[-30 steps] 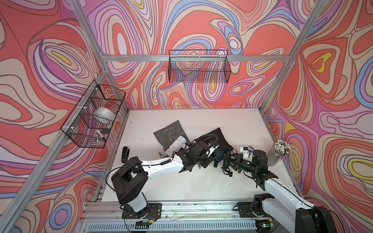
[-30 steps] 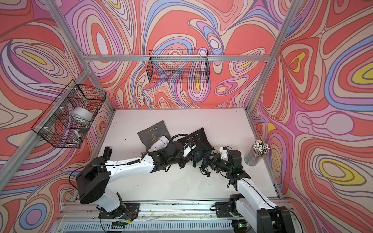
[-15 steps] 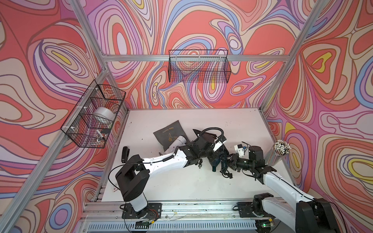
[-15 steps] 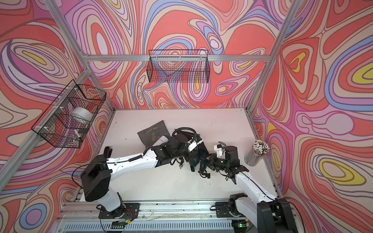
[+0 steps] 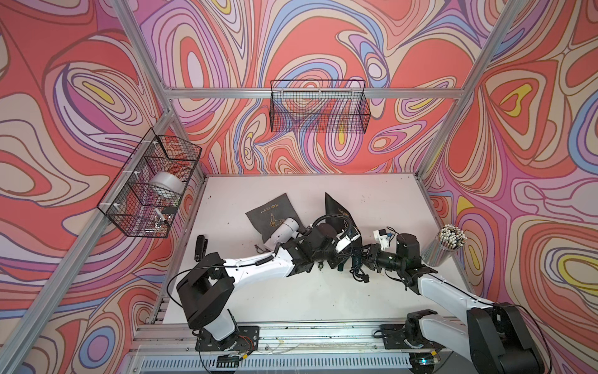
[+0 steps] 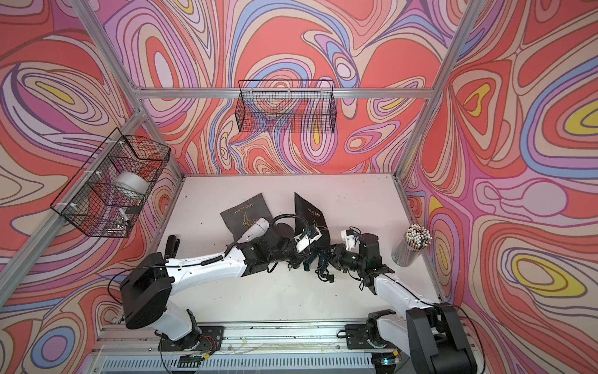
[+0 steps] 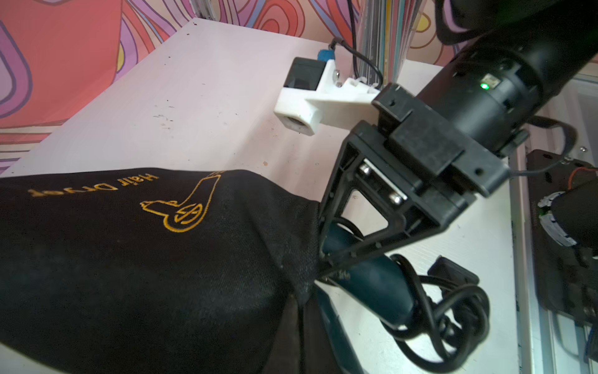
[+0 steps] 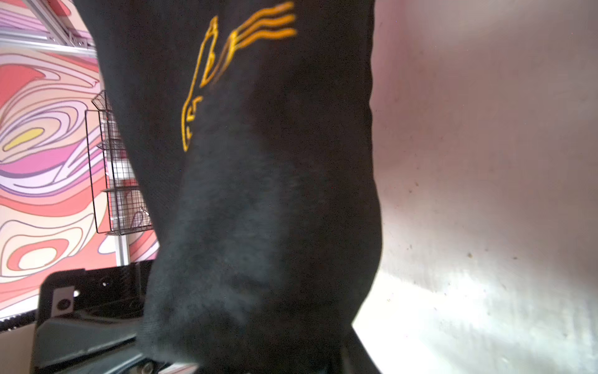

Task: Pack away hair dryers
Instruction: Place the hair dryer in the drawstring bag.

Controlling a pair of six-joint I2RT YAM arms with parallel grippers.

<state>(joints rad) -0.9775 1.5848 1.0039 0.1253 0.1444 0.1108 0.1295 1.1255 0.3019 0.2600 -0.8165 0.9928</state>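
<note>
On the white counter [image 5: 259, 291], my left claw [image 5: 338, 255], pinched shut, holds up the black pouch [image 7: 161, 259]. My right claw [image 7: 326, 255] grips the dark teal dryer [image 7: 372, 285] at its mouth. The trailing cord [image 7: 453, 311] may snag the rim.

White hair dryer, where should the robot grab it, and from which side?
Best guess: the white hair dryer by its round barrel, from above. It lies flat on the grey pouch with the barrel bare; its other end is hidden by the left arm.
</note>
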